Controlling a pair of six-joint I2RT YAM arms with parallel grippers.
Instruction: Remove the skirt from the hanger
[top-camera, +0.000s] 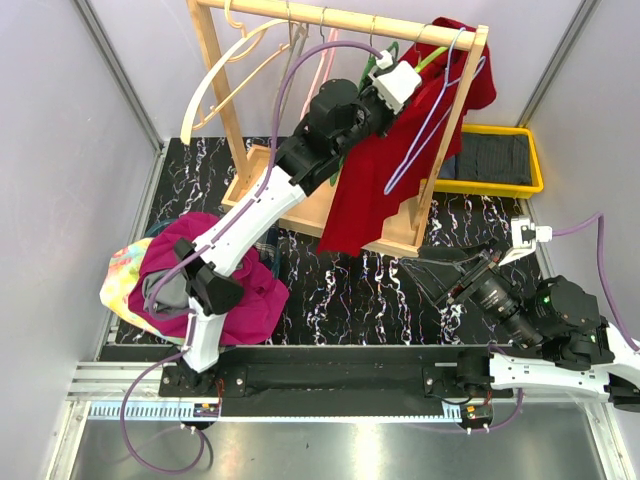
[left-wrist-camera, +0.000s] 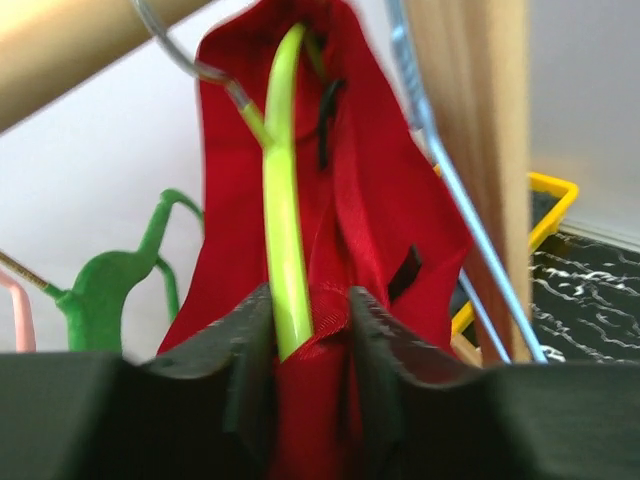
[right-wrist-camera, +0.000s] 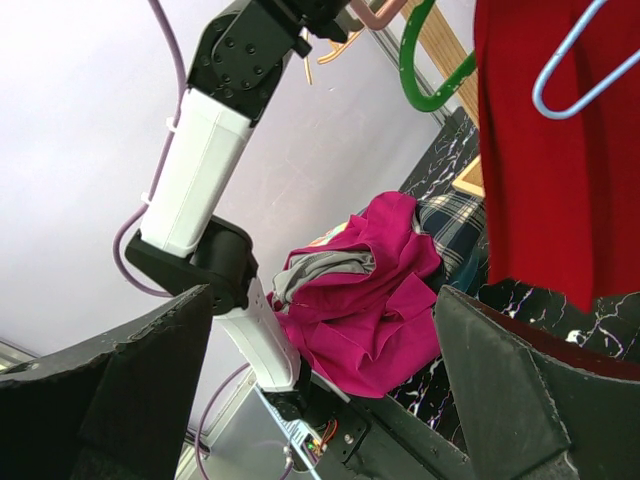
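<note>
The red skirt (top-camera: 365, 190) hangs from a lime-green hanger (top-camera: 432, 58) on the wooden rail (top-camera: 340, 18) at the back. In the left wrist view the skirt (left-wrist-camera: 370, 230) fills the middle and the lime hanger (left-wrist-camera: 283, 250) runs down into my left gripper (left-wrist-camera: 310, 330). Its jaws are pinched on the red fabric, with the hanger's arm against the left finger. My left gripper (top-camera: 418, 72) is raised to the rail. The right gripper (top-camera: 435, 275) is held raised at the right, open and empty (right-wrist-camera: 320, 330), and its view shows the skirt (right-wrist-camera: 540, 150) above.
A blue wire hanger (top-camera: 430, 130) hangs in front of the skirt. Green (left-wrist-camera: 110, 285), pink and cream hangers hang on the rail to the left. A pile of clothes topped by a magenta garment (top-camera: 230, 290) lies at the left. A yellow bin (top-camera: 495, 185) holds dark cloth at the back right.
</note>
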